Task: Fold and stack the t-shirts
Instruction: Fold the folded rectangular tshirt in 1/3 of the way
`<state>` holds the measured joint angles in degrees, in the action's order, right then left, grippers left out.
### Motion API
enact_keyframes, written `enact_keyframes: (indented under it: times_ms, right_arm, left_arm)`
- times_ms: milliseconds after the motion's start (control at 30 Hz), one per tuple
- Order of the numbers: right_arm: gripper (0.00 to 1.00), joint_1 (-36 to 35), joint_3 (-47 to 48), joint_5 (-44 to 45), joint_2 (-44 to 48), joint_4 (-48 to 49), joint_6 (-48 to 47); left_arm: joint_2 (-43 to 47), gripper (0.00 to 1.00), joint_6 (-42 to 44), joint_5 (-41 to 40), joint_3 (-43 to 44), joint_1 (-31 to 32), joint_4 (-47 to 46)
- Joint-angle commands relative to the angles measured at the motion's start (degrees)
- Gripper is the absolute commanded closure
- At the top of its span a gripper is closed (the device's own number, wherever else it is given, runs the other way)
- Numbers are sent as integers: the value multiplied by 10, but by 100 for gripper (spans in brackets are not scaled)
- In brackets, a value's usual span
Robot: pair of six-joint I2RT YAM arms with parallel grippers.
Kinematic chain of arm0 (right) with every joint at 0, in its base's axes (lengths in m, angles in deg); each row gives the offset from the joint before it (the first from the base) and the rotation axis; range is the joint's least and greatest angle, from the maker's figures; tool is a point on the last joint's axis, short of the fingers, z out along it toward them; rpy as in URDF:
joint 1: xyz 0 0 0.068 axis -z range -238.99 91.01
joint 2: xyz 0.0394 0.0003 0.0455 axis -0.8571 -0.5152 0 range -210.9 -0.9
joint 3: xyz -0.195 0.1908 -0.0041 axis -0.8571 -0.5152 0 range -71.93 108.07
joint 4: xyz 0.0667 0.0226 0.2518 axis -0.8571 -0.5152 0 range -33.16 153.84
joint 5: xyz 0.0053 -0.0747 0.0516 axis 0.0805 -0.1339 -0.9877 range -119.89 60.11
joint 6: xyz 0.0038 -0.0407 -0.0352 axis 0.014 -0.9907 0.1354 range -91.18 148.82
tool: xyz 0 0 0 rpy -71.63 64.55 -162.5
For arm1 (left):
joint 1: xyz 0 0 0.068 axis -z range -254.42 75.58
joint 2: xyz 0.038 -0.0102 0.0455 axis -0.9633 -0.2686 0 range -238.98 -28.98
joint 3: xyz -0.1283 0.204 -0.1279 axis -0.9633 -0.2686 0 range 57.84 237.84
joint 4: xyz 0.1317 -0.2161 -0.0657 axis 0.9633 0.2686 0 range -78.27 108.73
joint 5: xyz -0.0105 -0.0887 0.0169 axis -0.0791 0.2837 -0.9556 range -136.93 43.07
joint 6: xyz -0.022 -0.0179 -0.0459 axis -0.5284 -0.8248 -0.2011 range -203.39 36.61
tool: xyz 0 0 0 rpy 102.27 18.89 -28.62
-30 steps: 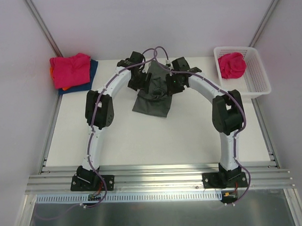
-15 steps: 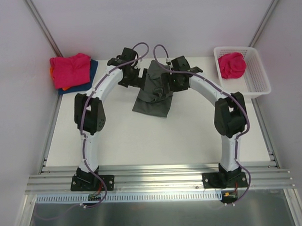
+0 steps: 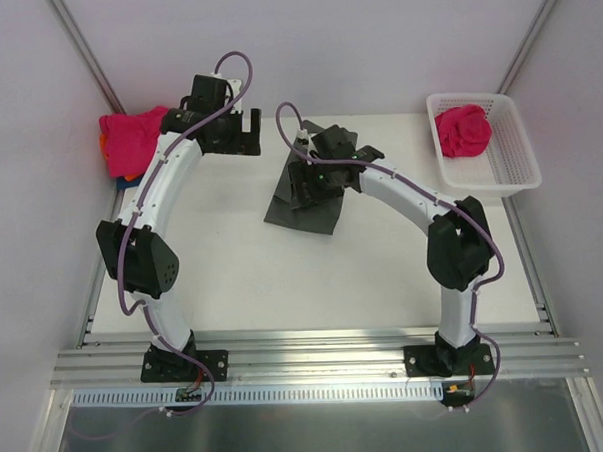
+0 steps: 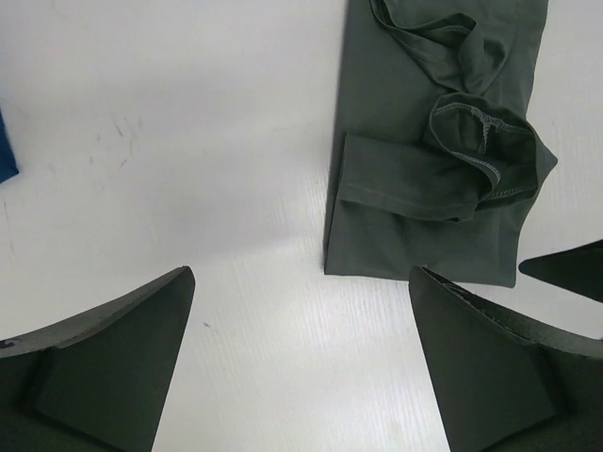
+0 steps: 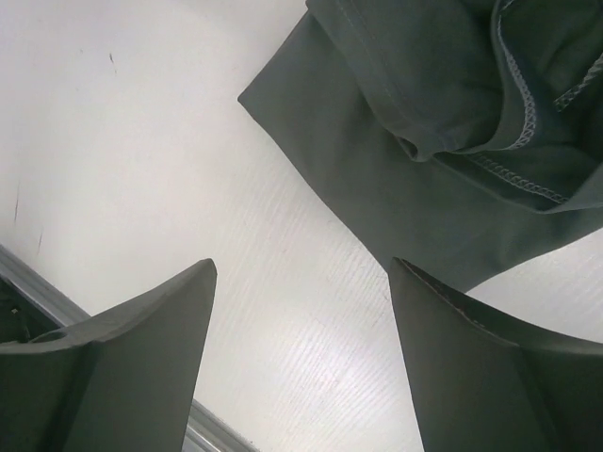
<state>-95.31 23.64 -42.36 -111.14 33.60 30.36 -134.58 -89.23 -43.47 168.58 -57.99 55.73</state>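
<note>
While the left gripper (image 3: 240, 139) and right gripper (image 3: 300, 181) are spread wide and empty, the grey shirt (image 3: 316, 213) is shown lying far-to-near, nearer the right one.

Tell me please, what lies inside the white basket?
Inside the white basket lies one crumpled pink t-shirt. The shirt covers part of the basket floor, so anything under it cannot be seen.
</note>
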Motion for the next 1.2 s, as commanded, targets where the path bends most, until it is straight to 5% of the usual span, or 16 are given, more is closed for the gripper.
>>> enact_keyframes:
  times_ms: [0,600,1167]
  right_arm:
    - [22,-2,26,-7,-25,-3,14]
    - [22,5,141,55,-168,-16,-29]
    - [20,107,243,120,-194,-1,-74]
  left_arm:
    - [33,1,-6,-5,-20,-3,7]
    - [75,1,-21,10,-59,-36,10]
    - [97,1,-11,15,-97,-36,12]
